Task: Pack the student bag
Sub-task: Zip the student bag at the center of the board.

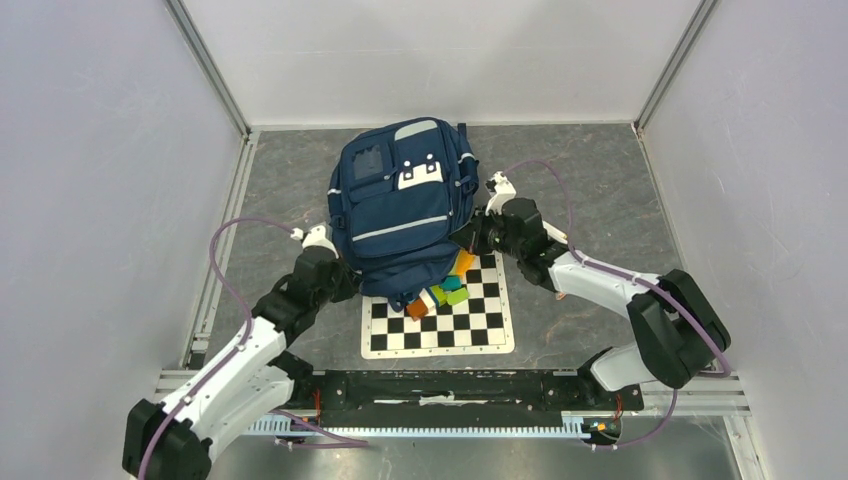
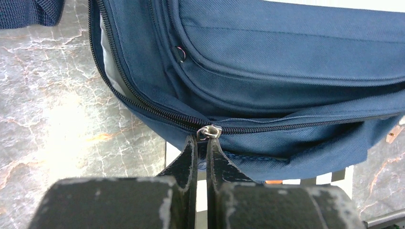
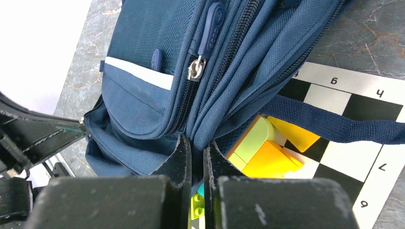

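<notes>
At the near edge of the table [image 1: 600, 190], the 2 arms rise from their bases and angle inward toward the middle. The left arm stretches forward and right, its elbow low. The left gripper [image 2: 203, 140] meets the bag's near-left edge with its jaws pressed together at the metal zip slider [image 2: 209, 131], pinching what looks like its pull tab. The zip is parted to the left of the slider and closed to the right of it.

The right arm folds back at a raised elbow and reaches in to the left. The right gripper [image 3: 195, 143] has its jaws nipped tight on a fold of navy fabric at the bag's near-right edge.

Between the grippers, a checkerboard mat [image 1: 470, 320] lies flat on the table. Coloured blocks [image 1: 445, 290] in orange, yellow, green and teal sit on its far edge, partly under the bag's lower rim.

The student bag [image 1: 400, 205] lies at the table's centre, front pockets up. Its near end overlaps the mat and its far end points at the back wall.
</notes>
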### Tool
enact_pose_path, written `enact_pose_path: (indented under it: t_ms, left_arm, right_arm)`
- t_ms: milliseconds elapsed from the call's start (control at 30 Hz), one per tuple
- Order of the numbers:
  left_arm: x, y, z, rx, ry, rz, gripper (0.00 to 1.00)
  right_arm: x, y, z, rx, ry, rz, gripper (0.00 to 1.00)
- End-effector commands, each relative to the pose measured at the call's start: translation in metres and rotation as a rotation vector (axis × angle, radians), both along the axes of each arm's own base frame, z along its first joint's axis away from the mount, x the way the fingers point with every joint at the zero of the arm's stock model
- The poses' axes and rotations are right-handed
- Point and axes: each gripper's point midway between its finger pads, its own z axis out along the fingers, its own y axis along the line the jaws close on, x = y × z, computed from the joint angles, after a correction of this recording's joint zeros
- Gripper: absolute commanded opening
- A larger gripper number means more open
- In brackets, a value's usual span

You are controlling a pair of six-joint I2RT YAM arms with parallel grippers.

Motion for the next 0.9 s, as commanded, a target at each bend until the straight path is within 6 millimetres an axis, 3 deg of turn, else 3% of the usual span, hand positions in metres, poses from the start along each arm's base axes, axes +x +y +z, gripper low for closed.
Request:
enact_pose_path:
  t_ms: [0,100,267,467,533,633,733,867]
  left_arm:
    - [0.018,0.053,-0.015,0.174,0.025,0.194,0.02]
    - [0.024,0.043,-0.01,0.139,0.008,0.147,0.02]
    - [0.024,0.009,0.007,-0.003,-0.078,-0.001,0.02]
    - [0.014,0.002,0.0,-0.037,-0.045,-0.041,0.02]
    - [0.014,0.0,0.0,-0.043,-0.038,-0.044,0.02]
    - [0.013,0.0,0.0,-0.041,-0.031,-0.044,0.02]
    - [0.012,0.0,0.001,-0.044,-0.027,-0.043,0.02]
    - [0.01,0.001,0.004,-0.045,-0.03,-0.042,0.02]
  right_arm:
    - [0.049,-0.034,0.062,-0.044,-0.262,-0.089,0.0]
    - [0.052,-0.039,0.064,-0.093,-0.287,-0.045,0.0]
    - [0.051,-0.035,0.076,-0.224,-0.383,0.106,0.32]
    - [0.036,-0.026,0.097,-0.332,-0.572,0.224,0.68]
    - [0.021,-0.01,0.103,-0.37,-0.658,0.314,0.73]
    - [-0.012,0.033,0.107,-0.383,-0.778,0.471,0.77]
    - [-0.046,0.077,0.1,-0.373,-0.861,0.617,0.78]
    - [-0.067,0.125,0.079,-0.408,-0.888,0.758,0.78]
